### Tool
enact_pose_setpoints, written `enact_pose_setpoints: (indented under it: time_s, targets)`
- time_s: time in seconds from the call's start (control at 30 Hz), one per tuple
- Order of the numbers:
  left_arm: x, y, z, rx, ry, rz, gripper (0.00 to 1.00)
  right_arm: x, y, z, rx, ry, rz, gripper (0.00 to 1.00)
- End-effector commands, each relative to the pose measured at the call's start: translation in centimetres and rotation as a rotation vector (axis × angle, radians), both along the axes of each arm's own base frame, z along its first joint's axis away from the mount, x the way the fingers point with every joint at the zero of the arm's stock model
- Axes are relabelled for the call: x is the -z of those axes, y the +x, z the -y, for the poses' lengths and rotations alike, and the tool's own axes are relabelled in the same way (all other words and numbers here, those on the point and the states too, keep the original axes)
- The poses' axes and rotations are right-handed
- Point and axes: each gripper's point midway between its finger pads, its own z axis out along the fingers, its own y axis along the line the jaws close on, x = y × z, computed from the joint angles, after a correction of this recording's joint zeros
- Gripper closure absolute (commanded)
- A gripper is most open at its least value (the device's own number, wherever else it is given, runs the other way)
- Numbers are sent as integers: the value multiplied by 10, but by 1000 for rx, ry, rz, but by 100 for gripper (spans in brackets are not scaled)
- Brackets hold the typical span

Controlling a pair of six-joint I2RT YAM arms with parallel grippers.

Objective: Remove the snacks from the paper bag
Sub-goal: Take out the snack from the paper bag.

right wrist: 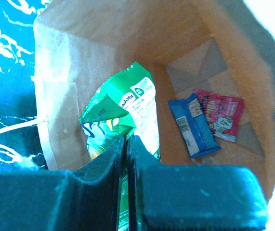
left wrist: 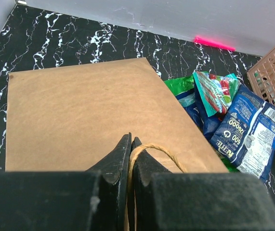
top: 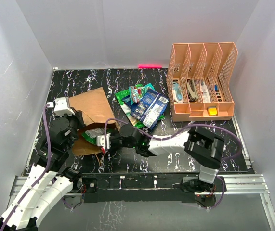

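The brown paper bag (top: pixel 93 102) lies on its side at the table's left, mouth toward the arms. My left gripper (left wrist: pixel 130 143) is shut on its twisted paper handle (left wrist: pixel 162 152), above the bag's flat side (left wrist: pixel 79 110). My right gripper (right wrist: pixel 126 144) is at the bag's mouth (top: pixel 98 137) and is shut on the edge of the large green chips bag (right wrist: pixel 130 103). A blue wrapper (right wrist: pixel 193 126) and a small red pouch (right wrist: pixel 222 115) lie deeper inside on the bag's bottom. Other snacks lie in a pile outside (top: pixel 144 103), among them a blue Kettle bag (left wrist: pixel 250 132).
A peach mesh file organiser (top: pixel 202 82) stands at the back right, with small items in its tray. A pink strip (top: pixel 150 66) lies at the back wall. Grey walls enclose the black marbled table (top: pixel 79 79) on three sides.
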Motion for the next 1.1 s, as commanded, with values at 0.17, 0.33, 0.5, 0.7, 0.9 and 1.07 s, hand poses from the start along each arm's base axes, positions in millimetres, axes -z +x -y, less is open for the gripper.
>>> enact_pose_setpoints:
  time_s: [0.17, 0.33, 0.5, 0.7, 0.9, 1.07]
  targets:
    - [-10, 3, -1, -11, -11, 22, 100, -65, 0, 5, 35, 218, -52, 92]
    - [-10, 3, -1, -13, -11, 23, 100, -75, -17, 0, -39, 244, -111, 92]
    - [-9, 4, -2, -19, -11, 23, 100, -99, -37, 9, -99, 281, -151, 92]
    - [-8, 5, -4, -30, -7, 19, 100, -129, -65, 36, -181, 310, -171, 92]
    - [-5, 7, -7, -51, 2, 8, 100, -151, -79, 78, -171, 314, -142, 92]
    - [-3, 8, -9, -63, 8, -1, 100, -161, -73, 118, -61, 302, -79, 92]
